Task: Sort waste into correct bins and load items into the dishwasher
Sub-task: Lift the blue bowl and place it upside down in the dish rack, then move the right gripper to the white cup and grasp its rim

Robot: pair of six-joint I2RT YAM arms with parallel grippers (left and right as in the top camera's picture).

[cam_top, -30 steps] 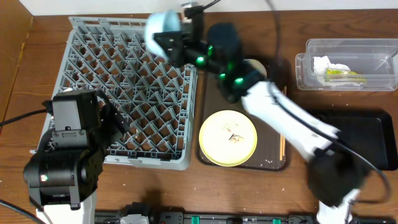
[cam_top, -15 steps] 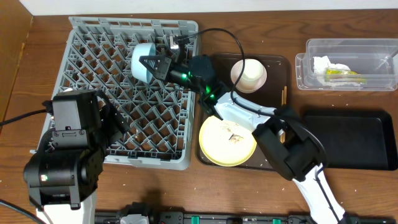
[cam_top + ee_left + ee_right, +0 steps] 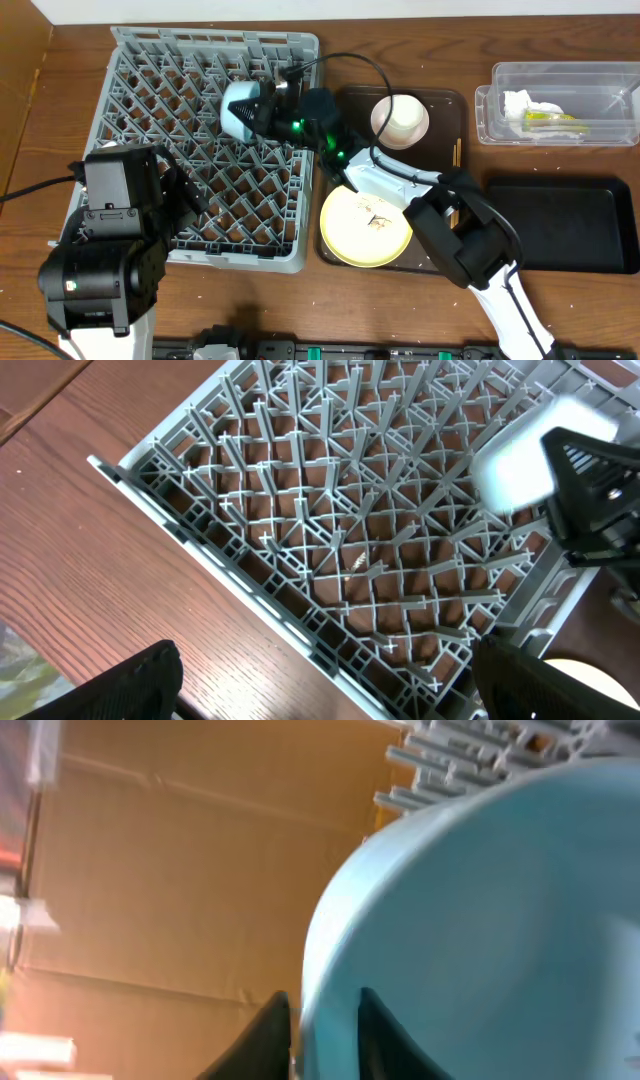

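Over brown wooden table (image 3: 280,300), reaches right gripper (image 3: 262,108) across big grey plastic dish rack (image 3: 150,120), light blue round bowl (image 3: 238,108) on its pegs. Only up close: fingers (image 3: 272,1035) either side of bowl rim, can't tell if squeezing. Left gripper (image 3: 335,675) spread wide by rack edge.

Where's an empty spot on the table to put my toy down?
Bare table shows between the clear tub and the black tray, left of the grey rack, and along the front edge below the brown tray. It is crowded at the rack's right side, where the right pincer meets the light blue bowl.
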